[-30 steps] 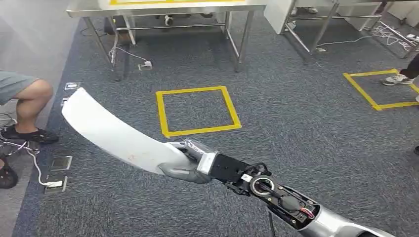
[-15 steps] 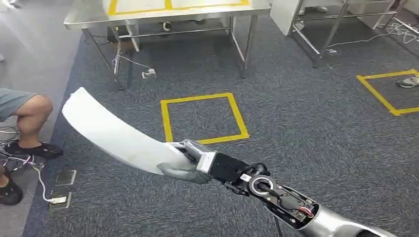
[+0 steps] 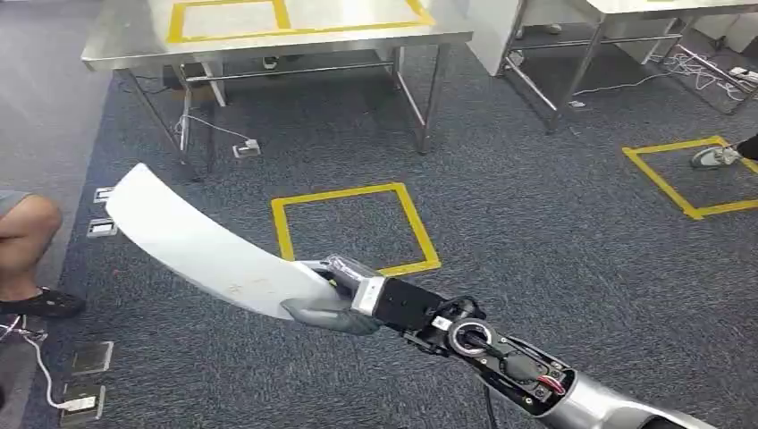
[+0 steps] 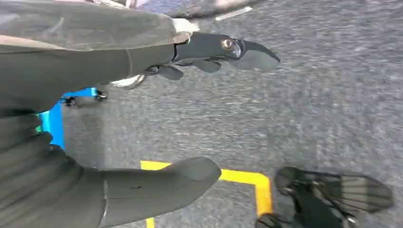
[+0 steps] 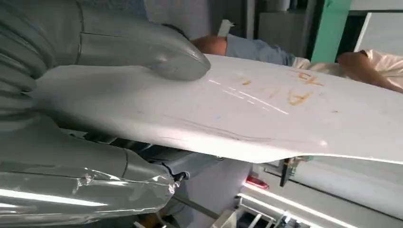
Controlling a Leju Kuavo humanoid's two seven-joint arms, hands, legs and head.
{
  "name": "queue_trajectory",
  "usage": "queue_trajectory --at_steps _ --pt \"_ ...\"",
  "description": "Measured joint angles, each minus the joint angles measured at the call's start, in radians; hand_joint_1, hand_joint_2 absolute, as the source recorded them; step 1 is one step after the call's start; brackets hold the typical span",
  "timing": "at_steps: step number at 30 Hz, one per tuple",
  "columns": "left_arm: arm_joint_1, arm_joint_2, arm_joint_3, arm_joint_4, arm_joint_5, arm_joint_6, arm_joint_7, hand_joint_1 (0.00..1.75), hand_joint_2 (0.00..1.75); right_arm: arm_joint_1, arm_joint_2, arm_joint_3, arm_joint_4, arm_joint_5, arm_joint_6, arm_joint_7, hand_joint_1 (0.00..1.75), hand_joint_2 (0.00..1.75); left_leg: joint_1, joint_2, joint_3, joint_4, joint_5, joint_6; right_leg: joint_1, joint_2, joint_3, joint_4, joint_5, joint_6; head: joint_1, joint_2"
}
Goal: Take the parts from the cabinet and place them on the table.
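My right hand (image 3: pixel 338 291) grips one end of a long, curved white panel part (image 3: pixel 201 246), which reaches out to the left above the carpet. In the right wrist view the thumb presses on the white panel (image 5: pixel 266 114), whose surface carries faint orange scribbles. A steel table (image 3: pixel 268 31) with yellow tape rectangles on its top stands ahead at the far side. My left hand (image 4: pixel 142 118) hangs over the floor with fingers and thumb apart and nothing between them.
A yellow tape square (image 3: pixel 353 228) marks the carpet ahead, and another (image 3: pixel 688 174) lies to the right. A seated person's leg (image 3: pixel 27 241) is at the left edge, near floor sockets (image 3: pixel 85 375) and cables. A second table's legs (image 3: pixel 572 63) stand at the back right.
The whole view has shifted as I moved: the steel table shows more of its top and the person's leg has slid toward the left edge. My right hand keeps the same hold on the panel.
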Motion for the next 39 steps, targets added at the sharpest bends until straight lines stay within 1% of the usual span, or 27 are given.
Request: queue_trajectory --at_steps 1,2,3,5,6,9,10,11,12,14,16,17,18,20,22,23,25,27,29,31,32,33,34,35,36,38,39 --pt "0.002 0.000 0.000 0.000 0.000 0.000 0.000 0.00 1.75 0.000 0.000 0.000 0.000 0.000 0.001 0.000 1.73 1.75 0.002 -0.001 0.017 0.000 -0.014 -0.003 -0.004 -0.002 -0.011 -0.027 -0.007 0.004 0.005 0.000" --pt "0.003 0.000 0.000 0.000 0.002 0.001 0.000 0.00 1.75 0.000 0.000 0.000 0.000 0.000 0.004 0.000 1.73 1.75 0.002 -0.001 0.037 0.000 -0.029 -0.005 -0.007 -0.003 -0.010 -0.081 0.018 0.005 0.010 0.000" --pt "0.006 0.000 0.000 0.000 0.002 0.001 -0.001 0.00 1.75 0.000 0.000 0.000 0.000 0.000 0.006 0.000 1.73 1.75 0.003 -0.001 0.057 0.000 -0.045 -0.008 -0.007 -0.005 -0.005 -0.151 0.084 0.002 0.015 0.000" --pt "0.006 -0.003 0.000 0.000 0.002 0.001 -0.002 0.00 1.75 0.003 -0.002 0.000 0.003 0.000 0.006 0.000 1.73 1.75 0.002 -0.001 0.079 0.006 -0.074 -0.016 -0.003 -0.016 -0.015 -0.266 0.305 -0.010 0.017 0.000" --pt "0.004 -0.003 0.000 0.000 0.002 0.001 -0.003 0.00 1.75 0.003 -0.002 0.001 0.003 0.000 0.007 0.002 1.73 1.75 0.002 -0.005 0.083 -0.009 -0.081 -0.025 0.005 -0.017 -0.007 -0.262 0.272 -0.018 0.014 0.000" --pt "-0.004 -0.003 0.000 0.000 0.000 0.001 -0.005 0.00 1.75 -0.010 0.000 0.000 0.000 0.000 0.008 0.000 1.73 1.75 0.006 -0.001 0.107 0.014 -0.067 -0.045 0.004 -0.004 0.045 -0.281 0.265 -0.041 0.010 0.000" --pt "-0.008 -0.003 0.000 0.000 0.000 0.001 -0.005 0.00 1.75 -0.011 0.001 0.000 -0.002 0.000 0.008 0.000 1.73 1.75 0.010 0.000 0.083 0.065 -0.050 -0.048 0.001 -0.003 0.069 -0.291 0.255 -0.048 0.009 0.000" --pt "-0.010 -0.003 0.000 0.000 0.000 0.001 -0.006 0.00 1.75 -0.012 0.001 0.000 -0.002 0.000 0.008 0.000 1.73 1.75 0.010 0.000 0.036 0.141 -0.030 -0.051 0.000 -0.004 0.085 -0.297 0.245 -0.052 0.000 0.000" --pt "-0.011 -0.004 0.000 0.000 0.002 0.000 -0.007 0.00 1.75 -0.013 0.001 0.001 -0.002 0.000 0.008 0.000 1.73 1.75 0.012 0.000 -0.022 0.220 -0.036 -0.055 0.000 -0.005 0.097 -0.299 0.235 -0.056 -0.005 0.000" --pt "-0.008 -0.004 0.000 0.000 0.005 0.000 -0.008 0.00 1.75 -0.012 0.001 0.002 0.000 0.000 0.015 -0.001 1.73 1.75 0.013 0.000 -0.129 0.312 -0.125 -0.064 0.000 -0.001 0.127 -0.300 0.205 -0.056 -0.008 0.000" --pt "-0.004 -0.003 0.000 0.000 0.010 0.000 -0.008 0.00 1.75 -0.013 0.001 0.002 0.003 0.000 0.016 -0.003 1.73 1.75 0.014 0.000 -0.187 0.292 -0.196 -0.066 -0.001 0.006 0.167 -0.300 0.172 -0.055 -0.013 0.000" --pt "0.000 -0.002 0.000 0.000 0.010 0.000 -0.009 0.00 1.75 -0.013 0.001 0.002 0.003 0.000 0.016 -0.004 1.73 1.75 0.014 0.000 -0.194 0.246 -0.189 -0.068 -0.002 0.009 0.190 -0.300 0.155 -0.053 -0.015 0.000" --pt "0.002 0.000 0.000 0.000 0.010 0.000 -0.009 0.00 1.75 -0.013 0.001 0.002 0.004 0.000 0.016 -0.004 1.73 1.75 0.014 0.001 -0.193 0.181 -0.141 -0.066 -0.003 0.009 0.214 -0.300 0.136 -0.051 -0.015 0.000" --pt "0.013 0.002 0.000 0.000 0.010 0.000 -0.011 0.00 1.75 -0.015 0.001 0.003 0.008 0.000 0.016 -0.005 1.73 1.75 0.012 0.005 -0.197 0.044 0.108 -0.056 -0.002 0.006 0.243 -0.299 0.099 -0.042 -0.028 0.000" --pt "0.007 0.003 0.000 -0.001 0.010 -0.001 -0.012 0.00 1.75 -0.016 0.001 0.005 0.011 0.000 0.018 -0.005 1.73 1.75 0.004 0.006 -0.181 0.048 0.111 -0.046 0.001 0.011 0.258 -0.317 0.067 -0.029 -0.022 0.000" --pt "0.006 0.001 0.000 0.000 0.011 -0.002 -0.012 0.00 1.75 -0.016 0.001 0.005 0.011 0.000 0.018 -0.006 1.73 1.75 0.008 0.003 -0.174 0.036 0.103 -0.038 0.003 0.012 0.283 -0.305 0.079 -0.020 -0.021 0.000" --pt "0.004 -0.001 0.000 -0.001 0.013 -0.003 -0.012 0.00 1.75 -0.025 0.003 0.006 0.010 0.000 0.019 -0.010 1.73 1.75 0.012 0.003 -0.144 0.031 0.088 -0.024 0.001 0.008 0.252 -0.248 0.100 -0.010 -0.018 0.000" --pt "0.003 0.000 0.000 -0.001 0.015 0.000 -0.012 0.00 1.75 -0.026 0.003 0.006 0.011 0.000 0.021 -0.014 1.73 1.75 0.010 0.002 -0.109 0.025 0.064 -0.012 0.000 -0.001 0.161 -0.094 0.117 -0.007 -0.005 0.000" --pt "0.003 -0.001 0.000 -0.001 0.016 0.005 -0.012 0.00 1.75 -0.024 0.003 0.007 0.011 0.000 0.023 -0.014 1.73 1.75 0.009 0.000 -0.069 0.017 0.034 -0.009 0.000 -0.001 0.065 0.006 0.032 -0.002 0.000 0.000" --pt "0.005 0.000 0.000 0.000 0.017 0.007 -0.012 0.00 1.75 -0.024 0.003 0.007 0.011 0.000 0.025 -0.015 1.73 1.75 0.008 -0.004 -0.017 0.009 0.001 -0.010 0.000 -0.001 0.011 0.000 -0.077 -0.002 0.007 0.000" --pt "0.006 0.000 0.000 0.000 0.016 0.007 -0.011 0.00 1.75 -0.024 0.003 0.007 0.011 0.000 0.026 -0.014 1.73 1.75 0.007 -0.006 0.014 0.007 -0.019 -0.010 0.000 -0.001 -0.003 -0.039 -0.092 -0.003 0.011 0.000" --pt "0.006 0.000 0.000 0.000 0.016 0.007 -0.011 0.00 1.75 -0.024 0.003 0.007 0.011 0.000 0.026 -0.014 1.73 1.75 0.005 -0.008 0.043 0.007 -0.040 -0.011 0.001 -0.001 -0.009 -0.095 -0.051 -0.007 0.015 0.000" --pt "0.006 -0.001 0.000 -0.001 0.014 0.007 -0.011 0.00 1.75 -0.024 0.003 0.006 0.011 0.000 0.026 -0.014 1.73 1.75 0.003 -0.008 0.070 0.006 -0.061 -0.012 0.004 -0.002 -0.012 -0.161 0.049 -0.018 0.022 0.000" --pt "0.015 -0.006 0.000 0.000 0.014 0.007 -0.010 0.00 1.75 -0.023 0.002 0.006 0.013 0.000 0.026 -0.014 1.73 1.75 0.004 -0.009 0.082 0.002 -0.078 -0.012 0.007 -0.003 -0.020 -0.231 0.227 -0.032 0.027 0.000" --pt "0.008 -0.007 0.000 -0.001 0.013 0.007 -0.010 0.00 1.75 -0.019 0.001 0.006 0.014 0.000 0.026 -0.016 1.73 1.75 0.000 -0.015 0.100 0.012 -0.096 -0.019 0.015 0.000 -0.021 -0.254 0.308 -0.032 0.013 0.000" --pt "-0.001 -0.009 0.000 -0.001 0.013 0.007 -0.010 0.00 1.75 -0.022 0.002 0.005 0.011 0.000 0.027 -0.015 1.73 1.75 0.008 -0.015 0.129 -0.001 -0.109 -0.033 0.021 0.004 0.011 -0.246 0.273 -0.039 0.009 0.000" --pt "-0.005 -0.009 0.000 -0.001 0.013 0.007 -0.009 0.00 1.75 -0.028 0.002 0.005 0.010 0.000 0.026 -0.016 1.73 1.75 0.007 -0.014 0.116 0.027 -0.086 -0.039 0.022 0.003 0.021 -0.254 0.266 -0.047 0.015 0.000"
